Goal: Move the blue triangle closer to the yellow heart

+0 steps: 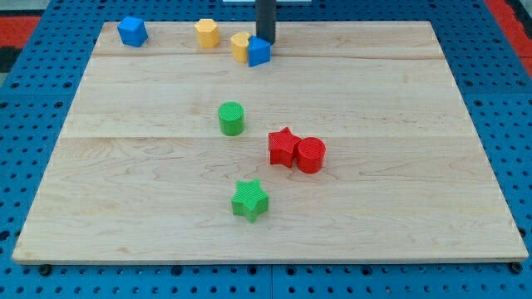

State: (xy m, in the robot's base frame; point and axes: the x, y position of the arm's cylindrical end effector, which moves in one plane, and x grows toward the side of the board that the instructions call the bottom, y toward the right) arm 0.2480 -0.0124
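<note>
Rod-ended arm, no gripper to open or close: my tip (265,40) touches the blue triangle (259,52), already against the yellow heart (241,46), upper centre. Closing step; only a slight leftward nudge remains.

Rod (265,17) cut off at top edge, yellow heart (240,46) partly behind blue triangle (259,52)

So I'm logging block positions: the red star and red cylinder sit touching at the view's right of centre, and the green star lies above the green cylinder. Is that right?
One detail is off. The camera view shows the green star below the green cylinder, nearer the view's bottom. The red star and red cylinder do sit touching, right of centre.
</note>
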